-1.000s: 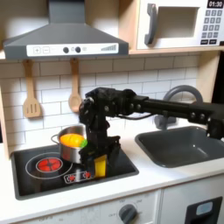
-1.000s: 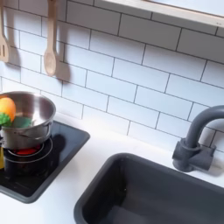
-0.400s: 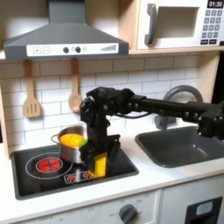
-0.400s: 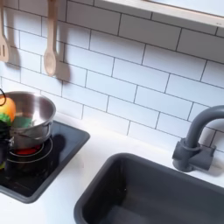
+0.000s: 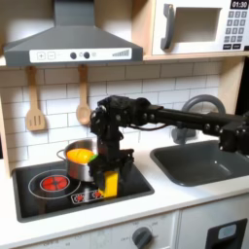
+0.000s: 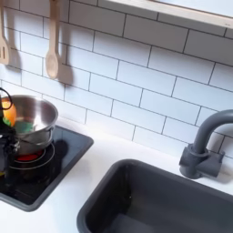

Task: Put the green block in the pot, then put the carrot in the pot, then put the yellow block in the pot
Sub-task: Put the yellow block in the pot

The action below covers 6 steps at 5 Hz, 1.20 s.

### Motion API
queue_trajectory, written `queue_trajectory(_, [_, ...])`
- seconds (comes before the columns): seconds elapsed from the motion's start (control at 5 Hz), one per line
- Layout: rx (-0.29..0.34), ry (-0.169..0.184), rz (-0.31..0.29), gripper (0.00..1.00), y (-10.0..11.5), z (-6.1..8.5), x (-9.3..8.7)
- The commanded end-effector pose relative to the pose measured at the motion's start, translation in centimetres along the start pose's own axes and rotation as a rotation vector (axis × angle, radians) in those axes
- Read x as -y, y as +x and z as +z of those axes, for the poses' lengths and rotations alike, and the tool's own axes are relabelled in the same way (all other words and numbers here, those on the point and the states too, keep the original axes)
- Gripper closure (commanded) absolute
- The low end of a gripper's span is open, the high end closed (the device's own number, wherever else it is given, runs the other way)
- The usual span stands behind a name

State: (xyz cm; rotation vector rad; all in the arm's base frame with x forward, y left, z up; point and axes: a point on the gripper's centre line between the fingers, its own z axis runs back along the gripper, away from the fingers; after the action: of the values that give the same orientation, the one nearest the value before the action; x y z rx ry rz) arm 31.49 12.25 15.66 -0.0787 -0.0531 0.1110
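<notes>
On the black stovetop (image 5: 44, 199), the gripper (image 5: 110, 178) is open around the yellow block (image 5: 111, 182) beside the pot (image 5: 74, 161).

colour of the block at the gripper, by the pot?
Bright yellow. The block shows best in the first exterior view, at the gripper, beside the pot.

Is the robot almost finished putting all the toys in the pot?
Nearly. In the first exterior view the carrot already sits inside the pot, with a bit of green beside it that could be the green block or the carrot's leaves. The gripper is open around the yellow block, which rests on the stove beside the pot. What's left: lifting that block over and dropping it in.
</notes>
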Motion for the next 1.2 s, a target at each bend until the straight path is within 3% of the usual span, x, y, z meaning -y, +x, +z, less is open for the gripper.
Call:
queue_trajectory(0.0, [-0.003, 0.027, 0.000, 0.00, 0.21, -0.60, -0.24])
queue_trajectory(0.4, [0.028, 0.066, -0.018, 0.00, 0.78, -0.35, -0.18])
queue_trajectory(1.0, [0.023, 0.064, -0.026, 0.00, 0.72, -1.20, -0.20])
